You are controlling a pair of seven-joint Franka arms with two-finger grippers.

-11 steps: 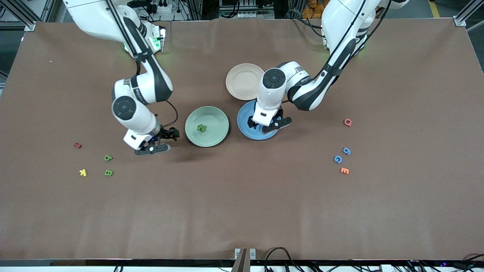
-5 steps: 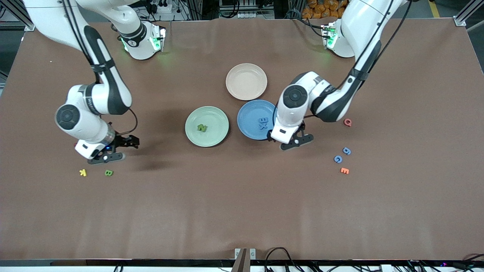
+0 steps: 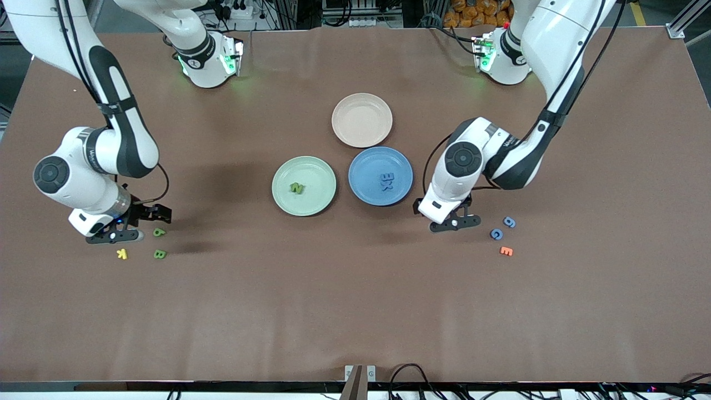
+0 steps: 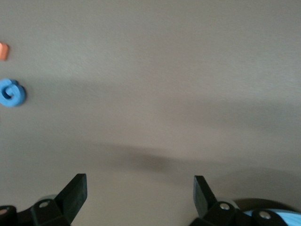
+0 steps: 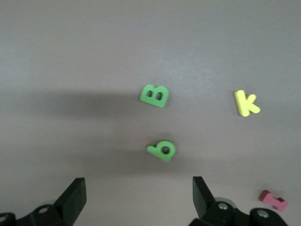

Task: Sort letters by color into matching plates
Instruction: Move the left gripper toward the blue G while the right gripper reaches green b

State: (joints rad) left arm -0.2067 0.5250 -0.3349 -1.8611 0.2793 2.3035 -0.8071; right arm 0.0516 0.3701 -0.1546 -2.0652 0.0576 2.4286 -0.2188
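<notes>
From my remote seat, the red letter (image 5: 273, 201) shows only in the right wrist view; in the front view the right arm covers it. The orange letter (image 4: 3, 51) is cut by the left wrist view's edge. The stacked blue letters (image 3: 386, 181) on the blue plate (image 3: 366, 189) are small, the lower one too small to read.

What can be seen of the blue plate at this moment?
The blue plate is round, shallow and matte, medium blue with a low raised rim. It lies flat on the brown table, beside the green plate and nearer the front camera than the beige-pink plate, whose edge it almost meets. Two small blue letters lie inside it, close together. No gripper touches it.
</notes>
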